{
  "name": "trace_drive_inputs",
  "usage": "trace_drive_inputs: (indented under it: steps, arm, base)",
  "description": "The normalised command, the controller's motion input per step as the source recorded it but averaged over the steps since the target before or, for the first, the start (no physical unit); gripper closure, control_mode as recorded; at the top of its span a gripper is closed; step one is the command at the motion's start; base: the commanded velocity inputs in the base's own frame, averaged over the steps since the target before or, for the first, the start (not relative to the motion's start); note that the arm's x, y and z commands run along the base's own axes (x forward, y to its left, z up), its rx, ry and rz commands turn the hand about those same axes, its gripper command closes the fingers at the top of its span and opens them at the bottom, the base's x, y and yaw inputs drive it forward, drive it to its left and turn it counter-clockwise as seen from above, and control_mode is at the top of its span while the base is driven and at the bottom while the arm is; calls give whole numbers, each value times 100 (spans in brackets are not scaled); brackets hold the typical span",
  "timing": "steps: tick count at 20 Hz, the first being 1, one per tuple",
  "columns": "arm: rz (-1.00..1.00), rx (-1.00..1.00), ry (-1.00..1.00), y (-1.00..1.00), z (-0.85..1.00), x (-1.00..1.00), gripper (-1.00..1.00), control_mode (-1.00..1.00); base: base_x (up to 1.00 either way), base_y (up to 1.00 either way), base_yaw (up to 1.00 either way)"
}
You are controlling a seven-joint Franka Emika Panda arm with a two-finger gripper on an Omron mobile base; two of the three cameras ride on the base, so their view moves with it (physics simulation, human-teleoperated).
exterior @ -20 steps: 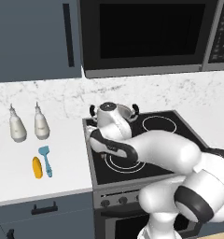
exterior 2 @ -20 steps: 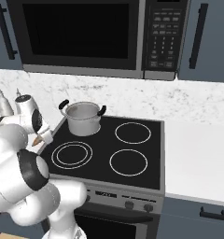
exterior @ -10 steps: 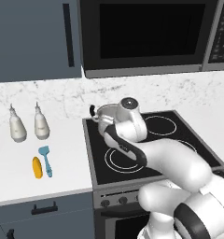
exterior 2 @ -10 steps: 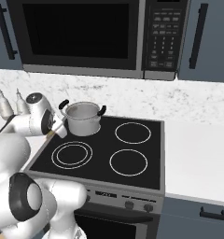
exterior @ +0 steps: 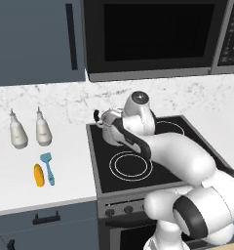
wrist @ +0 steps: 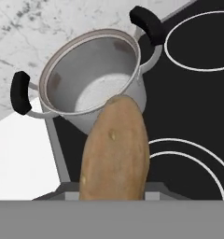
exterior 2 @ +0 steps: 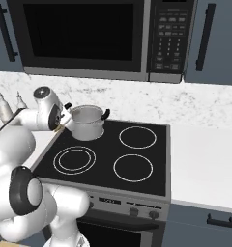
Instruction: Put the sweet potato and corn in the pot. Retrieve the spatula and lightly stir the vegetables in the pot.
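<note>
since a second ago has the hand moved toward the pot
Yes. In the right base view the hand, carrying the sweet potato, has swung from the stove's left edge right up beside the pot, which hasn't shifted on its back-left burner.

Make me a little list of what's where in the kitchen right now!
holding: gripper shut on the sweet potato
pot: on the stove's back left burner, nothing inside yet
sweet potato position: close beside the pot, not in it
corn: lying on the white counter left of the stove
spatula: right next to the corn
bottles: two, standing behind corn and spatula
</note>
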Motion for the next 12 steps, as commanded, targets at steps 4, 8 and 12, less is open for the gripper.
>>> trace_drive_inputs:
  steps: [4, 8, 12]
  arm:
    - [0, 0, 0, -27, 1, 52, 100, -100]
    - [0, 0, 0, -22, 0, 52, 100, -100]
    - [0, 0, 0, -12, 0, 50, 100, -100]
  base:
    - [0, 0, 0]
    - [0, 0, 0]
    - [0, 0, 0]
